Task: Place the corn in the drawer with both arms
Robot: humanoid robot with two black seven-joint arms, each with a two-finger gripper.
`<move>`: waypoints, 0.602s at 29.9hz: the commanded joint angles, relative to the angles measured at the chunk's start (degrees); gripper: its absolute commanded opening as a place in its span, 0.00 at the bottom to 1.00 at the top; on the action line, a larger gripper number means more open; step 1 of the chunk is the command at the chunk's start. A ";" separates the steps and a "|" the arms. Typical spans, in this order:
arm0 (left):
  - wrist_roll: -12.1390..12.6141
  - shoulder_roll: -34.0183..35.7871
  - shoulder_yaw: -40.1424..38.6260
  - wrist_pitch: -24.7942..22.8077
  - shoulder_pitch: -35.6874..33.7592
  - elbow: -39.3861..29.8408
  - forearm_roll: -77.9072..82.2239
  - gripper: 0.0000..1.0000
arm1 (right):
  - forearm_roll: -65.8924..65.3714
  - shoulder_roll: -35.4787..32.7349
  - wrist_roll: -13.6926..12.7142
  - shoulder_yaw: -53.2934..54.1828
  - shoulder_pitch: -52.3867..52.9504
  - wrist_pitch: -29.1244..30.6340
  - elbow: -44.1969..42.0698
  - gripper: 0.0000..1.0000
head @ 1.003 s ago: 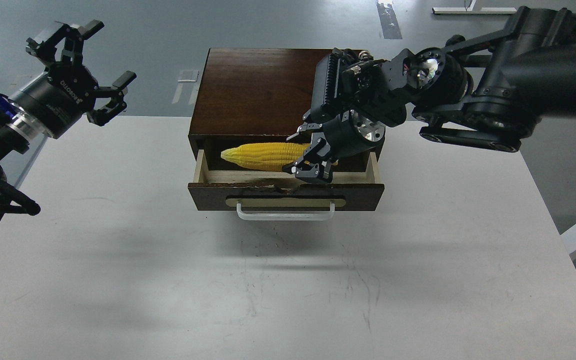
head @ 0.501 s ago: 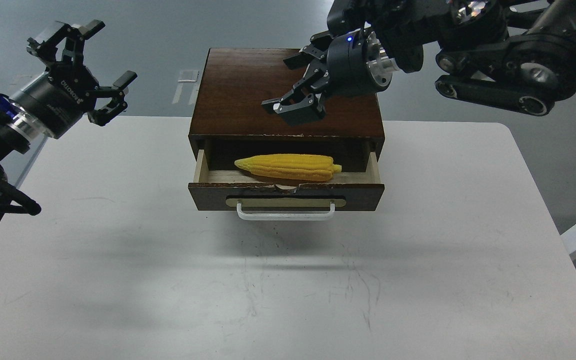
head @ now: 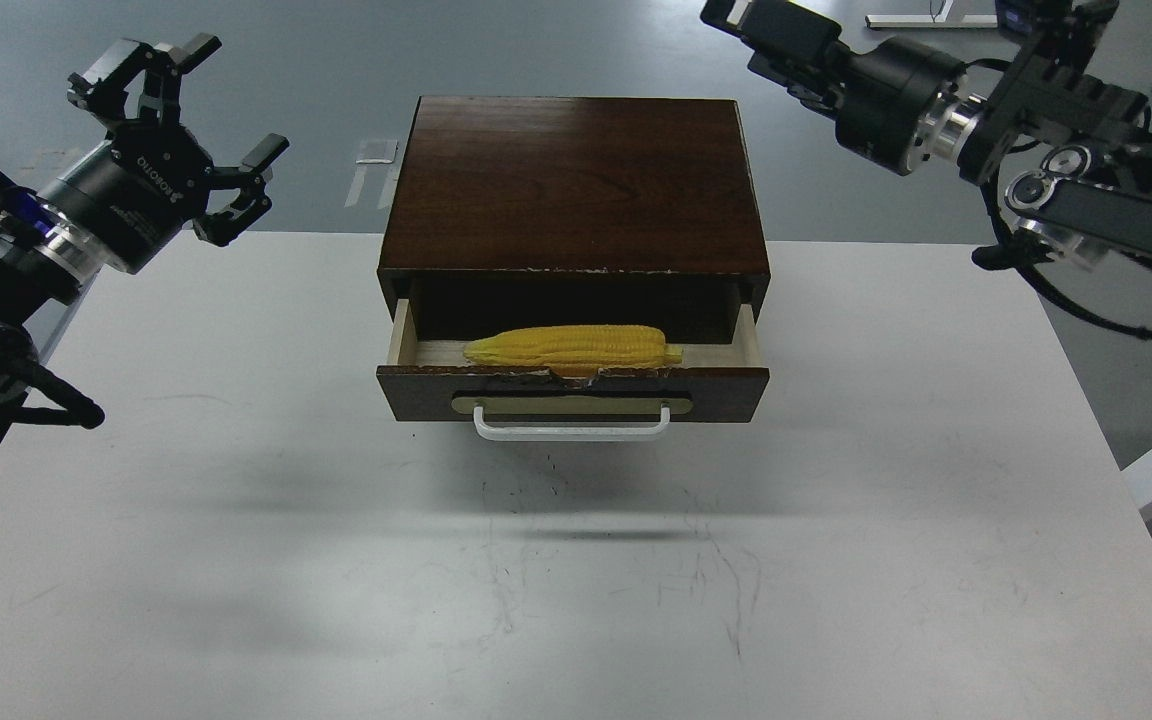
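Closing the drawer looks like the step you have in hand, since the corn already lies inside it, lengthwise against the chipped front board, tapered end toward the left edge of the bench. The drawer stands pulled out from the dark wooden box, which sits at the middle of the far edge of the bench.

Your left gripper hangs above the far-left corner with its fingers spread and nothing between them. Your right gripper is up beyond the far-right corner, partly cut off by the top of the view; you cannot tell how its fingers stand.

Bring one gripper down in front of the white handle and push square against the front board, near its centre, so the drawer runs straight and does not jam. Go slowly: the light box could slide back.
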 commanded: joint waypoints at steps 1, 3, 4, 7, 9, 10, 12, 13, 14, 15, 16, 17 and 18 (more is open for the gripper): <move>0.25 -0.80 -0.21 0.00 0.11 0.00 0.00 0.98 | 8.26 -0.41 0.01 11.88 -11.87 0.17 -0.09 1.00; 0.34 -0.98 -0.21 0.00 0.11 0.00 -0.09 0.98 | 12.94 -0.41 0.01 16.39 -16.29 0.17 -0.18 1.00; 0.43 -1.15 -0.21 0.00 0.20 0.00 -0.09 0.98 | 15.91 -0.41 0.01 18.84 -18.57 0.25 -0.36 1.00; 0.43 -1.50 -0.29 0.00 0.99 0.00 -0.18 0.98 | 20.32 -0.06 0.01 22.10 -22.53 0.60 -1.50 1.00; 0.43 -2.12 -0.56 0.00 1.17 0.00 -0.18 0.98 | 21.39 0.03 0.01 23.60 -24.73 0.95 -1.94 1.00; 0.52 -2.47 -0.73 0.00 1.60 0.00 -0.18 0.98 | 21.48 0.12 0.01 24.13 -26.05 2.00 -1.94 1.00; 0.52 -2.91 -1.00 0.00 1.96 0.00 -0.09 0.98 | 21.48 0.29 0.01 24.75 -27.20 3.15 -2.03 1.00; 0.61 -3.35 -1.00 0.00 2.22 0.09 0.00 0.98 | 21.56 0.38 0.01 25.36 -28.16 3.76 -2.11 1.00; 0.61 -3.61 -1.00 0.00 2.49 0.09 0.00 0.98 | 21.57 0.64 0.01 25.71 -29.04 3.77 -2.12 1.00; 0.61 -3.70 -1.09 0.00 2.66 0.09 0.00 0.98 | 21.57 0.64 0.01 25.80 -29.31 3.77 -2.12 1.00; 0.69 -3.79 -1.09 0.00 3.01 0.17 0.09 0.98 | 21.57 0.73 0.01 25.80 -29.75 3.77 -2.38 1.00; 0.69 -3.88 -1.09 0.00 3.10 0.26 0.09 0.98 | 21.48 0.73 0.01 25.80 -29.75 3.77 -2.64 1.00; 0.69 -3.88 -1.09 0.00 3.28 0.35 0.09 0.98 | 21.48 0.73 0.01 25.72 -29.84 3.77 -2.73 1.00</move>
